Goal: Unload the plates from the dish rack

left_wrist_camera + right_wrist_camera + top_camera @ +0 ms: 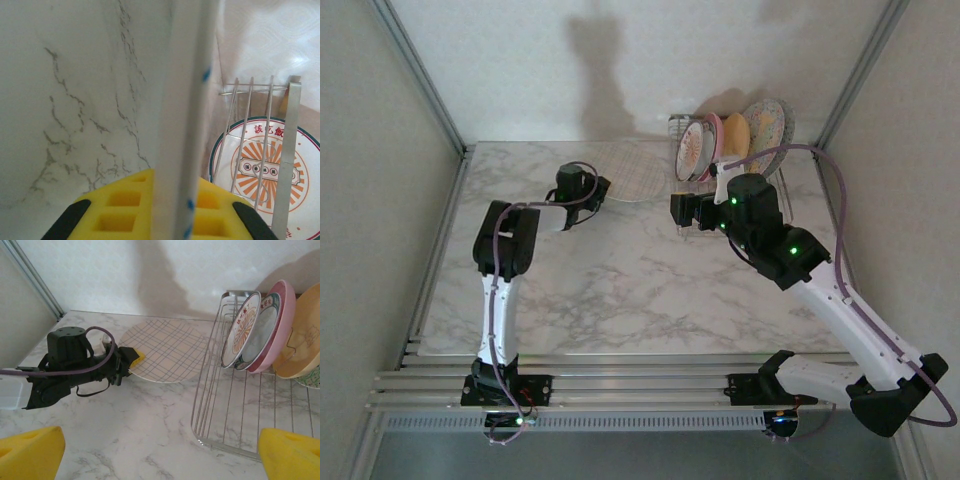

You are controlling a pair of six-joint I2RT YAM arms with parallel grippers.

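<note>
1. Grip status, left arm: I read the left gripper (598, 190) as clamped on the grid-patterned plate (628, 168). In the left wrist view the plate's rim runs edge-on between the two yellow fingers (122, 207), pressed on both faces.
2. Plate position: the grid-patterned plate sits over the marble table (620, 290), just left of the dish rack (235, 410) and outside it. The left gripper grips the rim on the side away from the rack. I cannot tell whether the plate's underside touches the table.
3. Grip status, right arm: the right gripper (160, 455) has its jaws spread wide and carries nothing. Its yellow fingertips sit at the two lower corners of the right wrist view. In the top view it hovers above the near left part of the rack.
4. Rack contents: the other plates stand on edge at the far end of the rack.
   - White plate with orange centre (241, 330), leftmost.
   - Pale dark-rimmed plate (264, 332), leaning just behind it.
   - Pink plate (279, 310), next.
   - Orange-yellow plate (300, 347), further right.
   - Speckled floral plate (772, 122), at the far right.
5. Clearance: these plates are well apart from the right gripper. The rack's near half shows bare wire.
</note>
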